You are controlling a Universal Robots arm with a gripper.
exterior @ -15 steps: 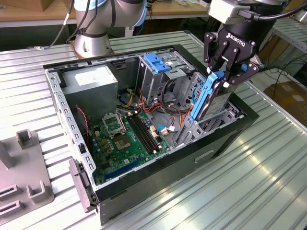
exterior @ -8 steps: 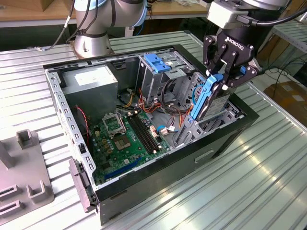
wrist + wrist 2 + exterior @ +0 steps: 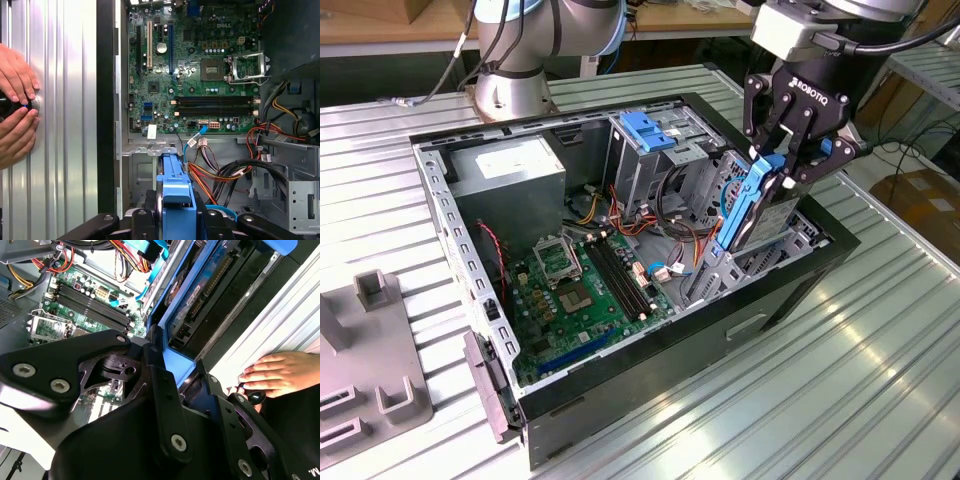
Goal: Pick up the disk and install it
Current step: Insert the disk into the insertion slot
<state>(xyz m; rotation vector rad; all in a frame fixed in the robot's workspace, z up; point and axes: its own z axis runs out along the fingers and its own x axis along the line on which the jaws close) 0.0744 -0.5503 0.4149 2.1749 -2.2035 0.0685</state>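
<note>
In the exterior view, my tool [image 3: 775, 168] is clamped on the disk [image 3: 772, 215], which it holds tilted over the bay at the edge of the case [image 3: 650, 370]. A skewed entry could jam it on the bay rail. In the second wrist view, a hand [image 3: 280, 374] rests on the desk [image 3: 295, 310] just beside the case, a collision risk. In the first wrist view, cables [image 3: 220, 172] crowd nearby and the slot itself is hidden.
</note>
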